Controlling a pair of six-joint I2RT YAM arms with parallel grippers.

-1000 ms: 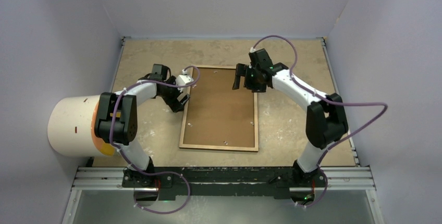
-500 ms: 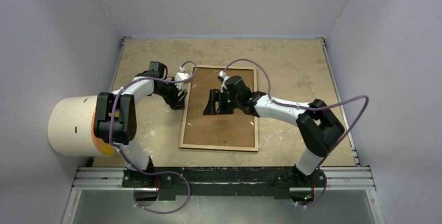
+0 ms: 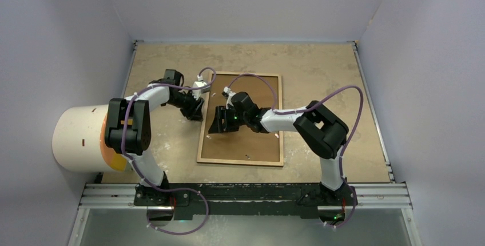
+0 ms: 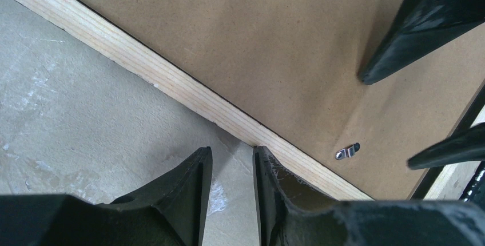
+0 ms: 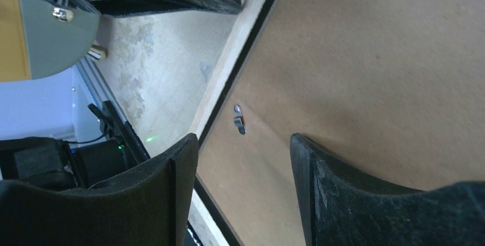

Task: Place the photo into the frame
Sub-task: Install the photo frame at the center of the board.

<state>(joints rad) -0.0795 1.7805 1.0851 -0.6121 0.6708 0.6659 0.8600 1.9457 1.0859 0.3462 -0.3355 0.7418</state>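
The frame (image 3: 240, 161) lies back up on the table, its light wood rim (image 4: 171, 83) around a brown backing board (image 3: 251, 143). The photo is out of view. My left gripper (image 3: 197, 110) sits on the table just outside the frame's left rim. Its jaws (image 4: 231, 151) stand a narrow gap apart with only bare table between them, and one fingertip touches the rim's outer edge. My right gripper (image 3: 219, 123) hovers open over the backing board (image 5: 372, 57) near the same left rim (image 5: 229, 68), holding nothing. A small metal tab (image 5: 239, 118) lies just ahead of its fingers.
A large white cylinder with an orange end (image 3: 80, 137) lies at the left table edge beside the left arm. A metal rail (image 3: 246, 191) runs along the near edge. Walls close in on three sides. Another metal tab (image 4: 348, 152) sits on the board.
The right arm swept from the frame's far right part across the board to its left rim, jaws narrowing somewhat. The left gripper stayed at the rim and closed to a narrow gap.
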